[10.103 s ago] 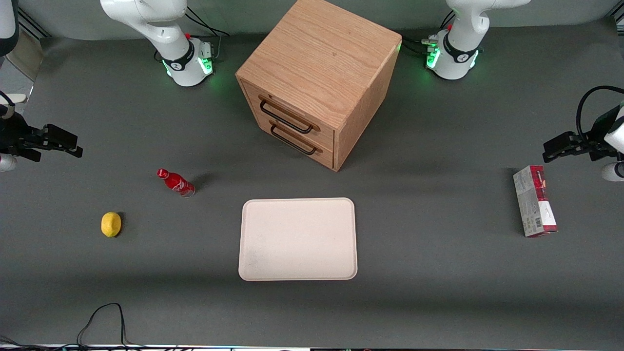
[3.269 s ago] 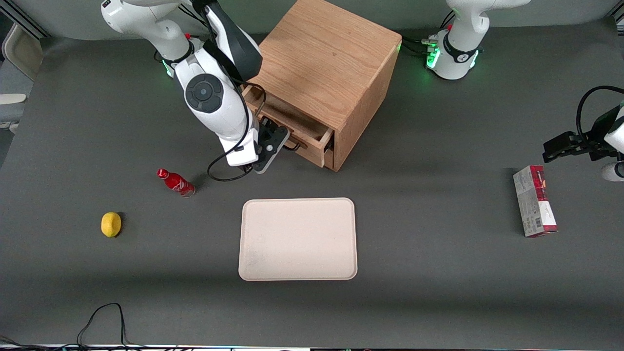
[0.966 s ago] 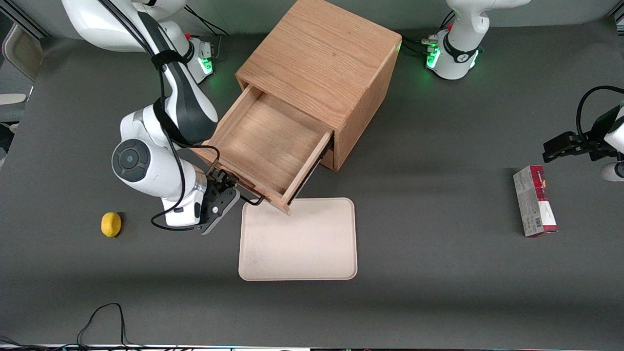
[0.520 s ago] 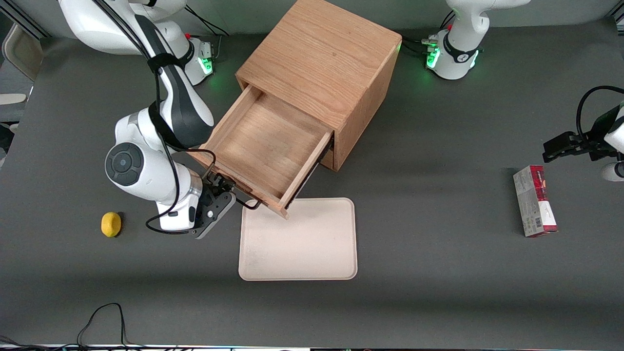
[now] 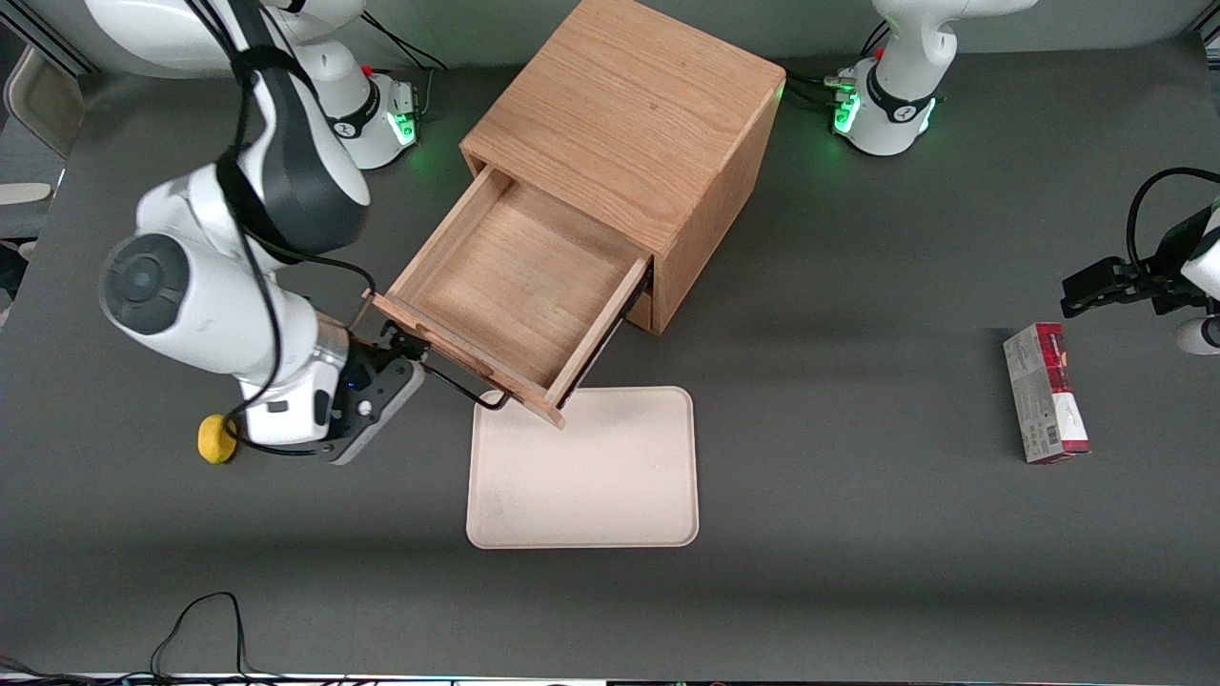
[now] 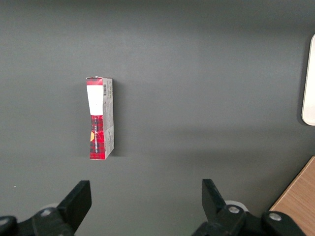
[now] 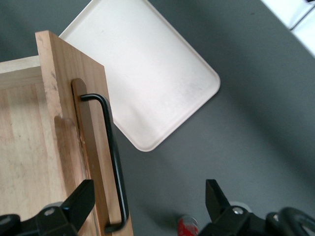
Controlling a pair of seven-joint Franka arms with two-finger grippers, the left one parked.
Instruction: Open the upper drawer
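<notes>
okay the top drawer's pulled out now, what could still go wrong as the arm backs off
The gripper, open, hangs just off the handle of the upper drawer; a finger might snag the bar and drag the drawer. The lemon and a red bottle lie right by the wrist, so a low retreat may knock them. The drawer's front corner overhangs the tray.

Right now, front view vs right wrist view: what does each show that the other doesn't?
Front only: the cabinet, the lemon partly hidden by the arm, and the red box toward the parked arm's end.
Right wrist only: a red bottle on the table under the gripper, whose fingers stand open, off the handle.
Both: the pulled-out upper drawer, its dark handle and the tray.
</notes>
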